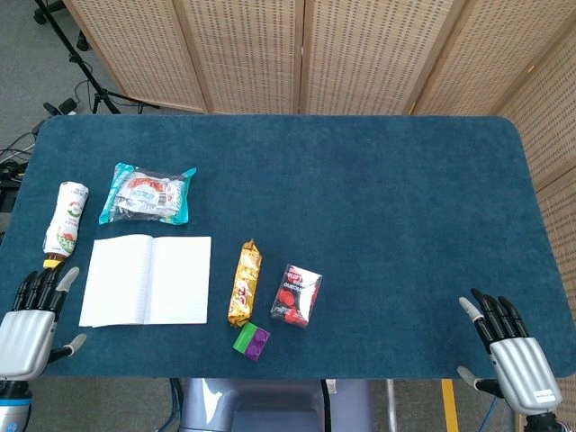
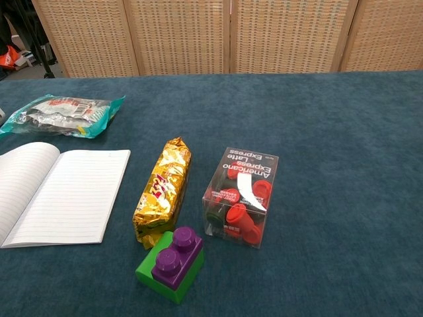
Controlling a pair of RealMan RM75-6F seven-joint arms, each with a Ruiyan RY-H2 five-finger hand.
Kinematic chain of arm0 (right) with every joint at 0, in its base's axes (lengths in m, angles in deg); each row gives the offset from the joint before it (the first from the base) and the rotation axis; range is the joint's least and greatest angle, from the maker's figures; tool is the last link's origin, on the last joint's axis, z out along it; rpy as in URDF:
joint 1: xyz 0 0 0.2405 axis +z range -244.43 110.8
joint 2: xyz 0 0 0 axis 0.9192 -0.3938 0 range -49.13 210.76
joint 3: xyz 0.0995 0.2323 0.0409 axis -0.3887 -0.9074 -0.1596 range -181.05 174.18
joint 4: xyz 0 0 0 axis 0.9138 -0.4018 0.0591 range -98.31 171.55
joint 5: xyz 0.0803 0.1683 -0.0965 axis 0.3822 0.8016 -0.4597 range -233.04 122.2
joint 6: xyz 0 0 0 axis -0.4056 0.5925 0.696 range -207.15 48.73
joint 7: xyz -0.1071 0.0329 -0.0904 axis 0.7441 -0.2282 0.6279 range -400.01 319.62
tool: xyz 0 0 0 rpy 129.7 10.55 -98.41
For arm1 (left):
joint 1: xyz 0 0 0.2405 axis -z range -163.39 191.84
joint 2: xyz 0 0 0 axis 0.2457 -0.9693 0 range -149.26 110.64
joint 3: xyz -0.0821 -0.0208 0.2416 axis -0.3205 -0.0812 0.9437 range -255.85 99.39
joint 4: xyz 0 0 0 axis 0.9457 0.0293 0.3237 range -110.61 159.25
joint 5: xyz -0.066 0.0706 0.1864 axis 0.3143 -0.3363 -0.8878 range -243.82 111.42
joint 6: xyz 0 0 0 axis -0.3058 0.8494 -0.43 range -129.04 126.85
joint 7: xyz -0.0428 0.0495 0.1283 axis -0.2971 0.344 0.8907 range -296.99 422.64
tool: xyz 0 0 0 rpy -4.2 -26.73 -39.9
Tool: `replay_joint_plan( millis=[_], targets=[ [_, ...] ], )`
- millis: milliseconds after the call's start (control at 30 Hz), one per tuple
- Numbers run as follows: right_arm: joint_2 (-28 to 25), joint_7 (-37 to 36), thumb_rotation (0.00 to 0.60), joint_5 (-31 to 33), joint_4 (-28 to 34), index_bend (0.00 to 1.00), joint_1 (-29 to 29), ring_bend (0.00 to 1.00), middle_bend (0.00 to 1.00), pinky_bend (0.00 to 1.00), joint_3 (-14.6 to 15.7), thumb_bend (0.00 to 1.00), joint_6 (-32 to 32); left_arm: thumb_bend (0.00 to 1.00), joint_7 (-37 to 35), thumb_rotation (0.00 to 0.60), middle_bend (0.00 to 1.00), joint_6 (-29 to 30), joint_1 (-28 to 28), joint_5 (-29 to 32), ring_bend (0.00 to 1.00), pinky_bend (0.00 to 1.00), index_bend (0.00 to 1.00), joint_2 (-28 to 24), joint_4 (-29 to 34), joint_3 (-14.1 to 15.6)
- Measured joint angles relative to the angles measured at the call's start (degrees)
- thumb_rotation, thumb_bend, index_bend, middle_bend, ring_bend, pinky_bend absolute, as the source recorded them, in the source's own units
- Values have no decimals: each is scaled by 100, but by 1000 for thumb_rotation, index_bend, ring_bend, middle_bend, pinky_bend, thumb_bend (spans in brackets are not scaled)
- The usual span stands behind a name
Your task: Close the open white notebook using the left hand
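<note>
The white notebook [image 1: 146, 280] lies open and flat on the blue table, near its front left; the chest view shows its lined pages [image 2: 56, 194] at the left edge. My left hand [image 1: 30, 322] hovers at the table's front left corner, fingers spread and holding nothing, a short way left of the notebook. My right hand [image 1: 510, 353] is at the front right corner, fingers apart and empty, far from the notebook. Neither hand appears in the chest view.
A small bottle [image 1: 65, 219] lies left of the notebook. A teal snack bag [image 1: 147, 193] sits behind it. To its right lie a gold snack bar [image 1: 244, 282], a clear box of red capsules [image 1: 296, 294] and a green-and-purple block [image 1: 251, 341]. Wicker screens stand behind the table.
</note>
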Motion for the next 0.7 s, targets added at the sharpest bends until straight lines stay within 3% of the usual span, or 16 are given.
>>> replay_joint_plan(
  millis=[700],
  targets=[
    [-28,-92,600,-120,2,0,-4,0,0,0,38,41,49,104,117,600,0,-856,338,912,0,0,0,857,-1233,-172]
  ],
)
